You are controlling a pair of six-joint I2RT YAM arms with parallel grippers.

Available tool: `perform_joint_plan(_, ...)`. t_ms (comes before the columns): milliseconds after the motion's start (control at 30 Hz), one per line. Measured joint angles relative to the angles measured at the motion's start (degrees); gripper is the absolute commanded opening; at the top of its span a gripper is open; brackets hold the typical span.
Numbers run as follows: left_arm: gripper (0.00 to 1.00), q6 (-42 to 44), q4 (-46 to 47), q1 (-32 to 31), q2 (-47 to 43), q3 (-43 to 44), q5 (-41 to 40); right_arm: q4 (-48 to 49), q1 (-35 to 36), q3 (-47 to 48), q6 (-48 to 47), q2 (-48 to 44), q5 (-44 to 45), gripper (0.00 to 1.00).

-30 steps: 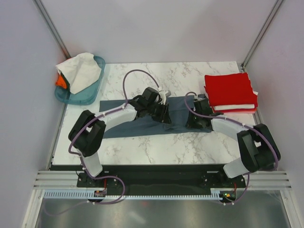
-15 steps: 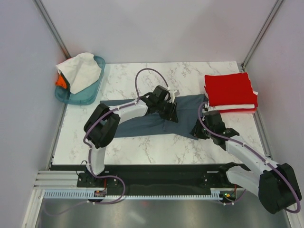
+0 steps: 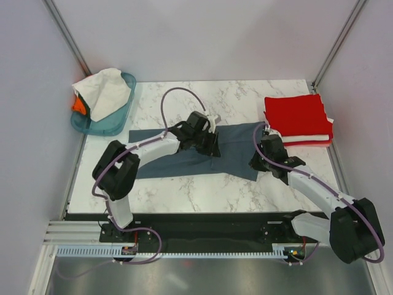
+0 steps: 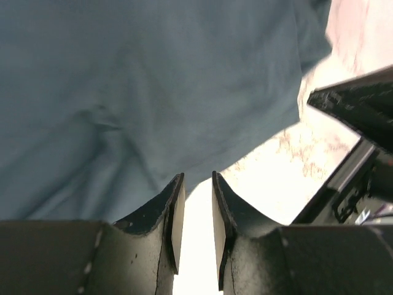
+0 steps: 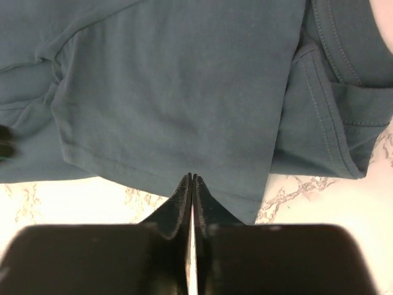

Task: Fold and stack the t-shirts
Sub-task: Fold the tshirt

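The marble tabletop (image 3: 184,190) carries the slate blue-grey t-shirt (image 3: 236,147), spread flat across its middle as a long band running left to right; every other place is given from this shirt.

Beyond the shirt's left end, at the far left corner, sits a teal basket (image 3: 116,126). A crumpled white t-shirt (image 3: 101,92) is heaped in it, with a bit of orange t-shirt (image 3: 77,106) showing at its left side.

Just past the shirt's right end lies a folded red t-shirt (image 3: 298,117), squared off on top of a folded white layer (image 3: 307,140) whose edge peeks out beneath.

The left pincer (image 4: 195,184) hangs over the shirt's middle, fingers a narrow gap apart with bright tabletop showing between them. The right pincer (image 5: 192,178) is at the shirt's near right corner, its fingers pressed together, empty, above the stitched hem, where a sleeve folds out to the right.
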Motion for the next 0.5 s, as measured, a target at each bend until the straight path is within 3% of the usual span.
perform_joint_plan(167, 0.26, 0.02, -0.52, 7.82, -7.15, -0.57, -2.73, 0.52, 0.0, 3.06, -0.17, 4.44, 1.27, 0.0)
perform_joint_plan(300, 0.06, -0.46, -0.31, 13.81, -10.01, -2.67, -5.79, 1.75, 0.0, 5.79, -0.28, 8.79, 1.73, 0.0)
perform_joint_plan(500, 0.02, -0.87, -1.9, 18.99, -10.27, -6.01, -12.59, 2.84, 0.11, 9.11, -0.48, 14.51, 2.19, 0.0)
